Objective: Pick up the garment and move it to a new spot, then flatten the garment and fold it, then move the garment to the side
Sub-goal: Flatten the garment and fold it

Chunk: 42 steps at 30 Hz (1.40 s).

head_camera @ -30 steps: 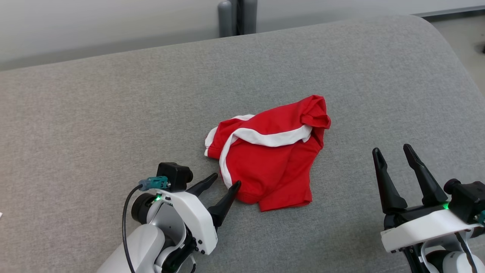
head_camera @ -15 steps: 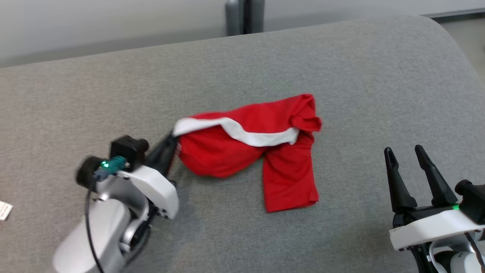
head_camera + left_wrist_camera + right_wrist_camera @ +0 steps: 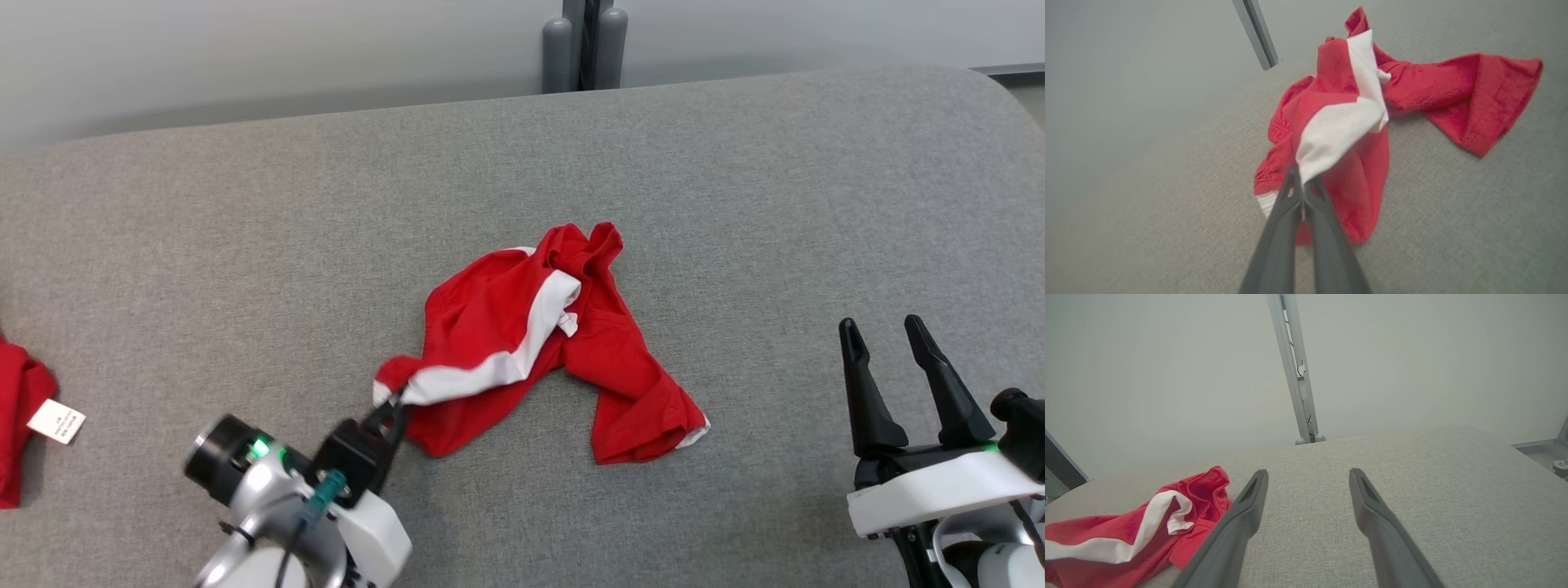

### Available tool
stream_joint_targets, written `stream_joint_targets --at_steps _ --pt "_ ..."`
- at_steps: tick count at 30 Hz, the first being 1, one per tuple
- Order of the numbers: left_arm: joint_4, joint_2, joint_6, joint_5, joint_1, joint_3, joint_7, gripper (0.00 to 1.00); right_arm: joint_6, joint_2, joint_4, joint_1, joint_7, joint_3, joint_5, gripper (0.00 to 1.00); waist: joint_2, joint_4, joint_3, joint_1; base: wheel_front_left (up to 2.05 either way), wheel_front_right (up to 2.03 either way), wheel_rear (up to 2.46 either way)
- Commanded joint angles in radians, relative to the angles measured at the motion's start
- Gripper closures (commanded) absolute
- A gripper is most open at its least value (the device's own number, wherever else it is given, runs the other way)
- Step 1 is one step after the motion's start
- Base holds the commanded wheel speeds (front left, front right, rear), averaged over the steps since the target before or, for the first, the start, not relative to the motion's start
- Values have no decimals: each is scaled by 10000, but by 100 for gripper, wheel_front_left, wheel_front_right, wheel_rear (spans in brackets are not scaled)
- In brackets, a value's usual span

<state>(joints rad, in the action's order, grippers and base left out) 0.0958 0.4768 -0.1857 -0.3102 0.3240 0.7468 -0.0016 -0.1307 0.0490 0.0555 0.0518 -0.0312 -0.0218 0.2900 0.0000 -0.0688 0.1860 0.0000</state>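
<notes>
1. The left gripper (image 3: 397, 402) is clenched on the garment (image 3: 506, 343), pinching the end of its white band.
2. From those tips the garment trails ahead and to the right. It lies crumpled on the grey bench (image 3: 735, 204).
3. The right gripper (image 3: 879, 322) is released, its fingers spread and holding nothing, well to the right of the garment.
4. A second red cloth (image 3: 18, 408) with a white tag (image 3: 57, 420) lies well to the left of the left gripper.

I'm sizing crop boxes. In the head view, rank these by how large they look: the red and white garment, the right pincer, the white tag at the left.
1. red and white garment
2. right pincer, nearer the camera, which enlarges it
3. white tag, clearly smallest
</notes>
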Motion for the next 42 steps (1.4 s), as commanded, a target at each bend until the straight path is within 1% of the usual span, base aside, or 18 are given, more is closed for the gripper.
stream_joint_targets --at_steps 1,8,9,10,12,13,15,19,21,24,25,28,33,37,42 --pt "275 -172 -52 -60 -151 113 -135 100 0 33 -20 28 7 -45 12 0 0 36 -4 0 0 0 0" --pt "1659 -1155 264 -439 -612 677 -526 100 0 33 -68 -70 115 -171 24 0 0 162 -134 0 0 0 0" --pt "1774 -1283 304 -513 -637 680 -626 58 0 34 -73 -89 126 -188 22 0 0 181 -165 0 0 0 0" --pt "1890 -1378 313 -557 -638 671 -736 0 0 33 -72 -102 149 -189 17 0 0 196 -196 0 0 0 0" --pt "1980 -1573 298 -770 -739 558 -1030 0 0 33 -59 -128 189 -193 -14 0 0 235 -280 0 0 0 0" --pt "1980 -1573 298 -770 -739 558 -1030 0 0 33 -59 -128 189 -193 -14 0 0 235 -280 0 0 0 0" --pt "1881 -1665 251 -967 -834 389 -1353 0 0 34 -18 -155 201 -207 -65 0 0 284 -381 0 0 0 0" --pt "1354 -1594 183 -1330 -1080 105 -1603 0 0 34 84 -202 269 -237 -151 0 0 432 -594 0 0 0 0" --pt "926 -1463 125 -1476 -1203 -38 -1607 0 0 34 133 -256 275 -243 -207 0 0 514 -700 0 0 0 0" --pt "223 -1248 -78 -1688 -1400 -350 -1623 0 0 34 196 -304 300 -231 -297 0 0 643 -827 0 0 0 0" --pt "-262 -1106 -267 -1869 -1501 -678 -1652 0 0 34 239 -320 304 -182 -328 0 0 717 -891 0 0 0 0" --pt "-818 -837 -636 -2044 -1630 -1216 -1776 0 0 36 293 -368 297 -108 -404 0 0 803 -1011 0 0 0 0" --pt "-1228 -327 -1124 -2375 -1891 -2200 -1995 0 0 34 396 -435 293 -17 -583 0 0 942 -1143 0 0 0 0" --pt "-1233 -18 -1258 -2574 -2103 -2771 -2195 0 0 34 429 -512 317 15 -687 0 0 1013 -1213 0 0 0 0" --pt "-1240 306 -1344 -2512 -2398 -3157 -2371 0 0 34 406 -595 351 39 -831 0 0 1016 -1341 0 0 0 0"
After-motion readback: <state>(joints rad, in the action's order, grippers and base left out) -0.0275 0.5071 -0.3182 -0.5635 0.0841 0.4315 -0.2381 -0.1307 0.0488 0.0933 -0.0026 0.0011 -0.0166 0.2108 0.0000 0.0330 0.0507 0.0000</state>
